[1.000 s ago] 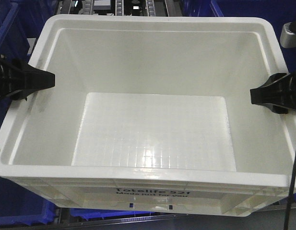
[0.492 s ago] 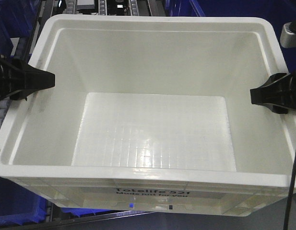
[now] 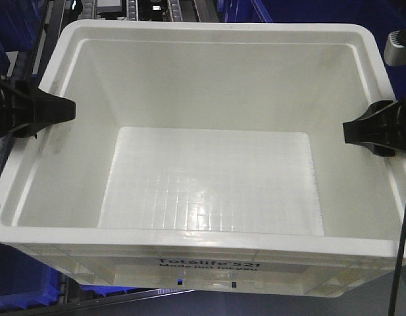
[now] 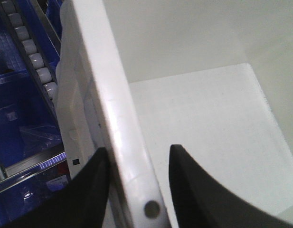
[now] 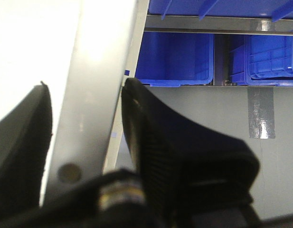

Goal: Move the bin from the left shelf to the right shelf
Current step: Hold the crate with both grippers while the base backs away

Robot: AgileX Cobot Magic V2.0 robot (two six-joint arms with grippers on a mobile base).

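The white bin (image 3: 209, 178) fills the front view, empty, with black print on its near side. My left gripper (image 3: 66, 110) is shut on its left rim, my right gripper (image 3: 351, 130) on its right rim. In the left wrist view the black fingers (image 4: 89, 190) straddle the bin's rim (image 4: 122, 142) around the left gripper (image 4: 137, 159). The right wrist view shows the bin's rim (image 5: 96, 95) between the dark jaws of the right gripper (image 5: 84, 99). White roller rails (image 3: 179, 10) of a grey rack show beyond the bin; I cannot tell whether this is the right shelf.
A roller rail (image 4: 34, 57) runs close beside the bin's left wall. Dark blue totes (image 3: 25, 289) sit below left, and more blue totes (image 5: 177, 57) stand on a low rack across the grey floor (image 5: 208, 114). A black cable (image 3: 403, 250) hangs at right.
The rack and blue totes behind the bin have slid leftward in the front view. The bin and both grippers keep the same place in the frame.
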